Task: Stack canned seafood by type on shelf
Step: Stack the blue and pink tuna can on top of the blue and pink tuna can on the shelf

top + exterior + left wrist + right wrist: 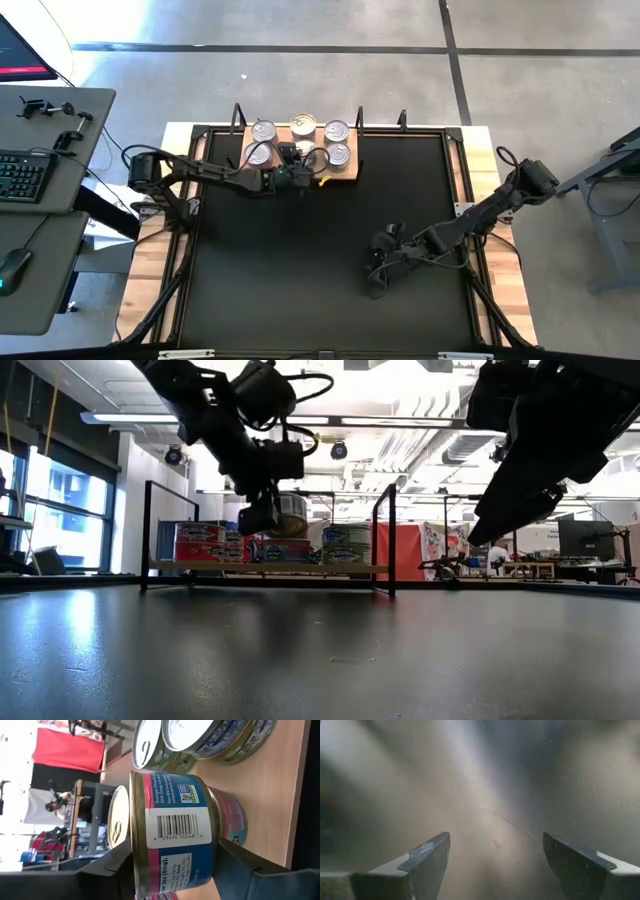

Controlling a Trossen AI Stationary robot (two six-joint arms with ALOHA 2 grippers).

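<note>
High view: we see the left end effector over the shelf, among the tins.

Low view: it carries a tin above the stacks.

Left wrist view: fingers clamp a pink-and-blue tin.

Right wrist view: right end effector spread wide, empty, over the surface.

The left arm reaches right along the table's far side, its left gripper raised, fingers closed on a can. The right arm angles in from the right; the right gripper hangs low, fingers wide apart.
</note>
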